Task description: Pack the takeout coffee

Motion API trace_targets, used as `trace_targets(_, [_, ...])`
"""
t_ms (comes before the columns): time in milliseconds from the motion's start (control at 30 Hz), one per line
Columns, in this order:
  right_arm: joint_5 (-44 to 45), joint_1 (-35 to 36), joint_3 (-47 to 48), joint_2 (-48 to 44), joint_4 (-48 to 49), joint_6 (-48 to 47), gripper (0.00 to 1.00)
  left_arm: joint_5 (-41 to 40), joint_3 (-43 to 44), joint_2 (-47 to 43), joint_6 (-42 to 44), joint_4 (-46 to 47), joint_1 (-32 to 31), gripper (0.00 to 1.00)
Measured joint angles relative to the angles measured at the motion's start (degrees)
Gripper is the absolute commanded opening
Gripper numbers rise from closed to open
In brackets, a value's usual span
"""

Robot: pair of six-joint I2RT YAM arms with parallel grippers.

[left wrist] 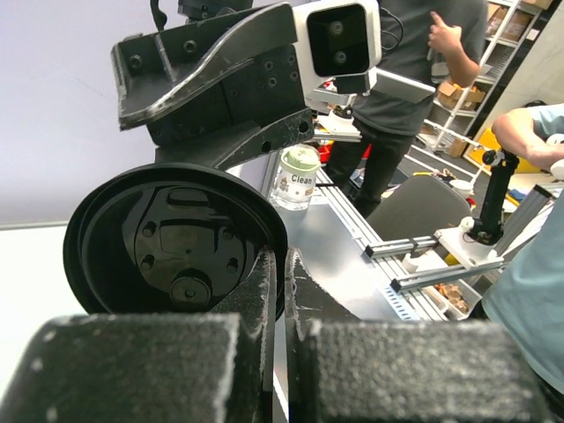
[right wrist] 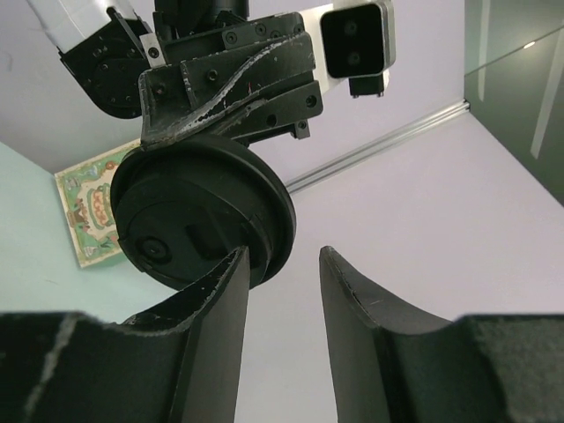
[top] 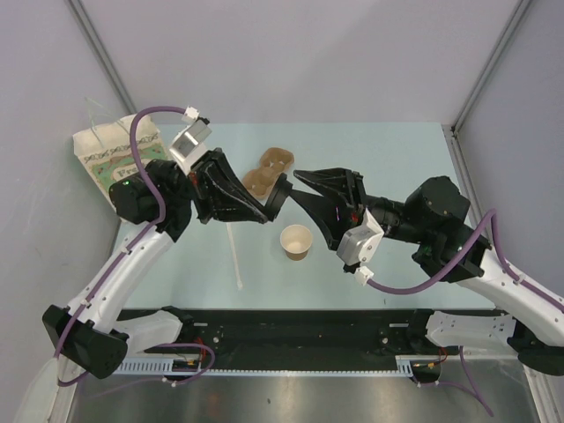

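Nearest the arm bases, the small kraft paper cup (top: 296, 242) with its white inside stands upright and uncovered on the pale green table (top: 397, 150). A thin white stir stick (top: 235, 256) lies at its 9 o'clock, apart from it. Above the cup, at 11 o'clock, the left gripper (left wrist: 284, 273) is clenched on the rim of the round black plastic lid (left wrist: 167, 238) and holds it on edge in the air. The right gripper (right wrist: 284, 260) has its jaws partly parted at the opposite side of the lid's rim; I cannot tell if they touch it. Farther, at 11 o'clock of the lid, sits the brown two-hole pulp carrier (top: 267, 172). A printed paper bag (top: 106, 159) is at the far left edge, at 10 o'clock. Bare tabletop shows at 1 to 2 o'clock, up to the right edge.
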Motion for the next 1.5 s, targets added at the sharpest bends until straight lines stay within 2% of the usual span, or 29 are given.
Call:
trace_targets(533, [-0.04,1.73,-0.15,-0.13,-3.61,-8.15,0.27,0.85,-0.09,-0.04,2.12,-3.41,-0.96,0.00])
trace_targets(667, [-0.11,1.88,-0.35,-0.26,-4.85,-9.03,0.17,1.33,-0.15,-0.02,2.69,-4.17,-1.18,0.00])
trace_targets(767, [-0.04,1.97,-0.42,-0.31,-5.42,-9.64,0.00,1.88,-0.17,-0.02,3.17,-4.90,-1.38,0.00])
trace_targets(800, [-0.02,1.97,-0.42,-0.37,-5.53,-9.79,0.00,1.99,-0.17,0.00,3.37,-5.07,-1.44,0.00])
trace_targets(900, [0.15,1.97,-0.42,-0.68,-6.14,-9.73,0.00,2.36,-0.22,0.07,4.48,-5.95,-1.60,0.21])
trace_targets(933, [0.42,1.97,-0.44,-0.74,-6.40,-9.49,0.00,2.43,-0.24,0.07,5.07,-6.71,-1.68,0.44])
trace_targets(1000, [0.90,1.90,-0.48,-0.76,-6.56,-8.46,0.00,2.67,-0.24,0.07,7.61,-8.90,-1.79,0.66])
trace_targets(1033, [1.07,1.77,-0.55,-0.72,-6.67,-7.69,0.00,2.71,-0.24,0.04,8.59,-10.82,-1.81,0.86])
trace_targets(1133, [2.51,1.11,-0.70,-0.74,-7.23,-5.20,0.00,2.67,-0.31,0.04,11.21,-14.29,-0.15,0.97])
trace_targets(1233, [4.90,0.13,-0.70,-0.74,-8.48,-1.70,0.00,1.36,-0.42,0.04,13.14,-16.15,5.31,0.99])
trace_targets(1400, [9.20,-3.37,-0.70,-0.13,-12.76,5.92,0.00,-4.57,-2.38,-1.70,17.84,-20.28,19.78,1.00])
trace_targets(1500, [10.62,-7.23,-0.13,2.58,-16.65,11.15,0.00,-10.67,-1.95,-4.00,25.53,-31.58,27.36,1.00])
